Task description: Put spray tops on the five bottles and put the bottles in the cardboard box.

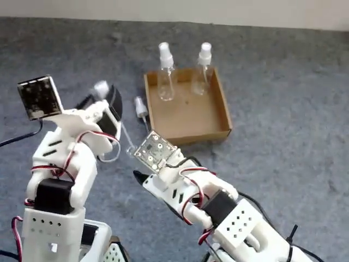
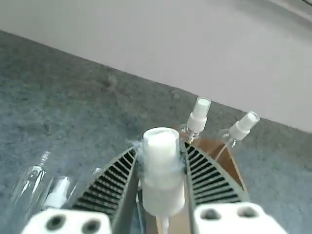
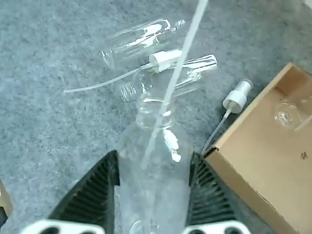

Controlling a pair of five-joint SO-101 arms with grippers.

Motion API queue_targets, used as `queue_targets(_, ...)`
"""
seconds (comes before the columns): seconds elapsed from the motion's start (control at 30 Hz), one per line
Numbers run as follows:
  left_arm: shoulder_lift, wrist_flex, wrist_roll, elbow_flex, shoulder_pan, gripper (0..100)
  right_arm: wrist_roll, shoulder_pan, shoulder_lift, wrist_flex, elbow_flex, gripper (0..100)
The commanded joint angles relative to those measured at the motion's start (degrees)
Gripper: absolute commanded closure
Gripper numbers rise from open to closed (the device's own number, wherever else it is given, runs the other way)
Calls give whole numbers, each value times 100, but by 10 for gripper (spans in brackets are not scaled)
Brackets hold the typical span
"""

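The left gripper (image 2: pixel 161 148) is closed on a white plastic spray top (image 2: pixel 161 170), its ribbed black jaws pressed to either side of the top's collar; the top is upright, held clear above the grey carpeted table (image 1: pixel 283 82); its thin translucent dip tube (image 3: pixel 183 53) hangs down towards the right gripper (image 3: pixel 153 158). That gripper's jaws are parted just as wide as the clear plastic bottle (image 3: pixel 165 185) clamped between them, touching its sides; the bottle stands upright, neck uppermost, near the front corner of the brown cardboard box (image 1: pixel 191 117); the tube crosses the bottle's open neck, but whether its end is inside I cannot tell.

In the box, against its far wall, stand two capped clear bottles (image 1: pixel 165 76) (image 1: pixel 202 71), side by side and upright; each has a white spray top fitted.

On the table beside the box lies a loose white sprayer (image 3: pixel 237 96), its tube pointing at the box corner; farther from the box two empty uncapped bottles (image 3: pixel 141 39) (image 3: pixel 202 62) lie on their sides, near each other; a third loose sprayer (image 3: pixel 163 57) lies between them, just beside the nearer one, its tube trailing across the carpet.
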Motion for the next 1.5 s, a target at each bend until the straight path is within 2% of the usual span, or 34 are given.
queue_targets(0.0, -57, 378, -44, 145, 136, 996, -53, 84, -171, -145, -31, 995)
queue_targets(0.2, -57, 431, -413, 514, 145, 996, -976, 374, -171, -505, -31, 995)
queue_targets(0.5, -57, 404, -440, 927, 945, 996, -976, 382, -171, -919, 4, 995)
queue_targets(0.9, -57, 440, -440, 1077, 971, 996, -1011, 391, -171, -954, 13, 995)
queue_targets(1.13, -57, 536, -440, 1095, 980, 996, -1029, 646, -145, -2114, 593, 995)
queue_targets(1.33, -57, 519, -440, 1297, 980, 996, -1354, 673, -171, -2237, 848, 995)
queue_targets(1.47, -57, 510, -879, 1508, 989, 996, -1371, 681, -180, -2237, 848, 995)
